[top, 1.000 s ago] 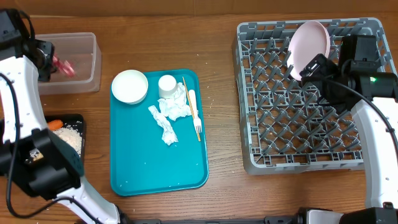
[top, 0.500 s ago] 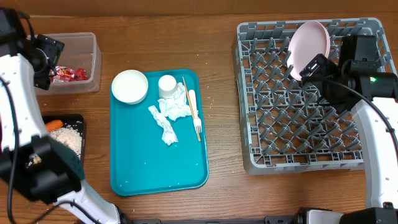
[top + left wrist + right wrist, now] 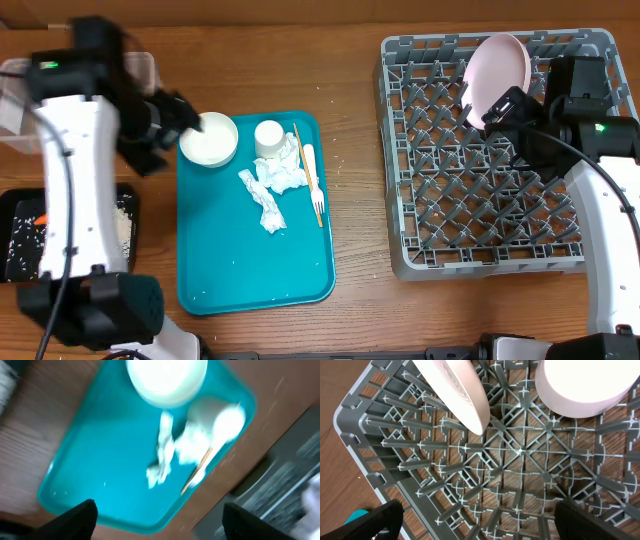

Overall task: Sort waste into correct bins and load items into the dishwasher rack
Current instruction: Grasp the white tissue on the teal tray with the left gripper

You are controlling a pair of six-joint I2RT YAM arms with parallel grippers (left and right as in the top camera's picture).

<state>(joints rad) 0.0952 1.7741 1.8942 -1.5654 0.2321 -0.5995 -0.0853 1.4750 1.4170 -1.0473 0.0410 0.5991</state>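
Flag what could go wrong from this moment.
1. The plate leans tilted in the rack, close to the open right pincer; a nudge could tip it over.
2. The open left pincer hangs by the bowl on the teal tray, with cup and napkins close by; a grab might knock the cup.

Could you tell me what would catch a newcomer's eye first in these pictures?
The bright teal tray mid-table stands out first, carrying a white bowl, a cup, crumpled napkins and a pale fork. To its right, the large grey dishwasher rack draws the eye, with a pale-pink plate propped on edge at its far side.
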